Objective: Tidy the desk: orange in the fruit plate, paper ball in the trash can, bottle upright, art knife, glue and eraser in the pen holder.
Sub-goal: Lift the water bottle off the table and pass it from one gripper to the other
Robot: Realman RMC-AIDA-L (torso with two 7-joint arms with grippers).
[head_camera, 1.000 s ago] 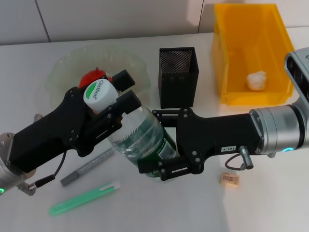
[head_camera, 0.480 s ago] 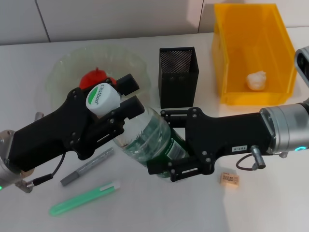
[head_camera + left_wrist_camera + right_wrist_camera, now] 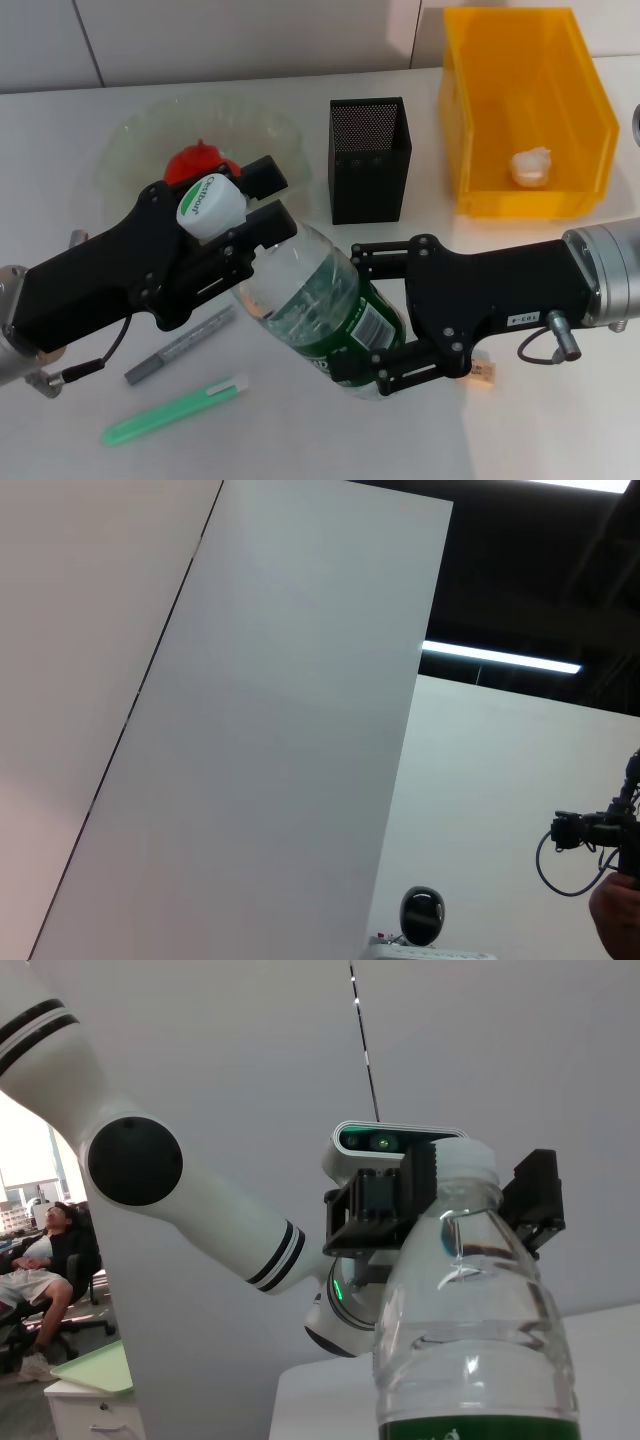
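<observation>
A clear bottle (image 3: 320,300) with a green label and white cap hangs tilted over the table's middle, held at both ends. My left gripper (image 3: 268,198) is shut on its neck just under the cap. My right gripper (image 3: 350,312) is shut on its lower body. The right wrist view shows the bottle (image 3: 470,1310) close up, with the left gripper (image 3: 460,1195) at its cap. A reddish orange (image 3: 195,160) lies in the clear fruit plate (image 3: 130,130). The paper ball (image 3: 531,165) is in the yellow trash can (image 3: 470,100). The black pen holder (image 3: 368,160) stands behind the bottle.
A grey glue pen (image 3: 180,345) and a green art knife (image 3: 175,410) lie on the table under my left arm. The small eraser (image 3: 484,372) peeks out beside my right gripper. The left wrist view shows mostly walls and ceiling.
My right gripper has moved right and toward the near edge, carrying the bottle's base with it. The bottle now leans more. The left gripper has barely moved.
</observation>
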